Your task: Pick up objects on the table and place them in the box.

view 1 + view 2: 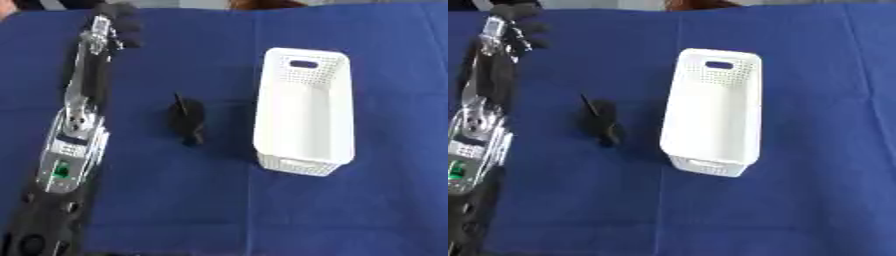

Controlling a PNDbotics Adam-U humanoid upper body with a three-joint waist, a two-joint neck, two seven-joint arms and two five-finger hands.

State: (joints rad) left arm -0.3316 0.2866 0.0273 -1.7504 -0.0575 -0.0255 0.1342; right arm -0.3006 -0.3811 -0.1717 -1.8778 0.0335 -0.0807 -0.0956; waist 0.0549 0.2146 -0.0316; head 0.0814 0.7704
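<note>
Risk: left hand (118,25), far beyond small black object (186,120), fingers' state unclear; clumsy return sweep knocks object away from white perforated plastic box (306,150).

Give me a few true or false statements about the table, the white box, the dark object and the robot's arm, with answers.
1. The white box holds nothing visible. True.
2. The dark object lies inside the box. False: it lies on the blue cloth, to the box's left.
3. The left hand is held out near the table's far edge. True.
4. The left hand touches the dark object. False: it is well apart from it.
5. The right hand is over the box. False: it shows in neither view.
</note>
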